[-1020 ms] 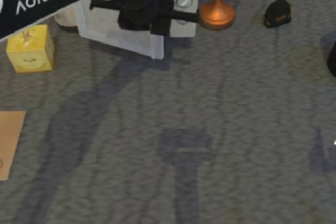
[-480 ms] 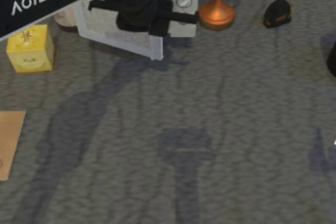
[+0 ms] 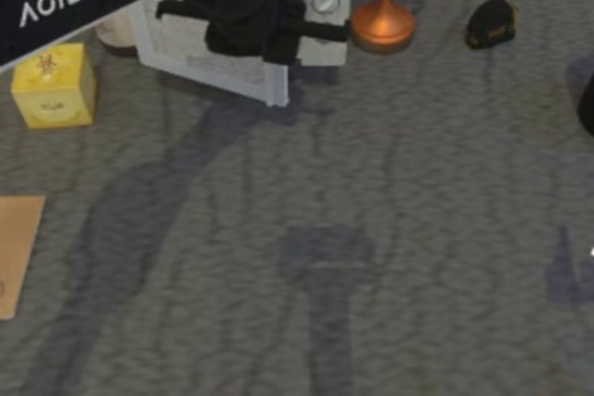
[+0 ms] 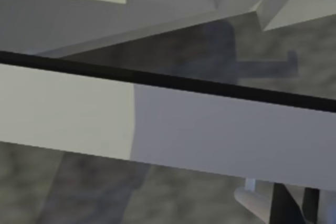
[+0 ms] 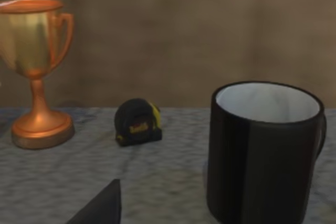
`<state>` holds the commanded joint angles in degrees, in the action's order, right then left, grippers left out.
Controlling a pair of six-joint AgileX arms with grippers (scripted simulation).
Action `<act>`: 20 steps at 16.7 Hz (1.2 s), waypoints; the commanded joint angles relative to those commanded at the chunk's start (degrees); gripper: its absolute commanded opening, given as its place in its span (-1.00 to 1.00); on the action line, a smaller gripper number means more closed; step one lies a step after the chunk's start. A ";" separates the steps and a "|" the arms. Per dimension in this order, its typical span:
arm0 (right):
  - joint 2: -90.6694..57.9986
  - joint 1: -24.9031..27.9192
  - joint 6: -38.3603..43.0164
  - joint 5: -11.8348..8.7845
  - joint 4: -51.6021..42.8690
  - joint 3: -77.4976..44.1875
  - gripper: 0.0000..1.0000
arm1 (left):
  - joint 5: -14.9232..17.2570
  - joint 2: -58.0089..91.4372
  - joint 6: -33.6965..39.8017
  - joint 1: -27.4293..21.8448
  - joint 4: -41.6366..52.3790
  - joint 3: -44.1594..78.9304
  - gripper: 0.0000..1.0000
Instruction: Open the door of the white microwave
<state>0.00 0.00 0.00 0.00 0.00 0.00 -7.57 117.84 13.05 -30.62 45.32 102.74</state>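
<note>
Microwave point(image 3: 320, 6) at table's far left, door point(image 3: 218, 67) swung partly out. Left gripper point(image 3: 264, 30) over door's free edge, grip hidden, cannot tell. Right arm parked at right edge, by mug point(image 5: 262, 150)

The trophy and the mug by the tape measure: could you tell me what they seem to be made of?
The trophy looks like polished gold-and-copper metal, judging by its soft sheen. The mug looks like glazed ceramic, black outside and white inside, though enamelled metal is possible.
</note>
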 joint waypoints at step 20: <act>0.00 0.00 0.00 0.00 0.00 0.00 1.00 | 3.88 -5.03 -6.85 1.56 -3.01 -7.37 -1.00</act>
<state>0.00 0.00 0.00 0.00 0.00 0.00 -3.69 112.81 6.20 -29.07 42.32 95.37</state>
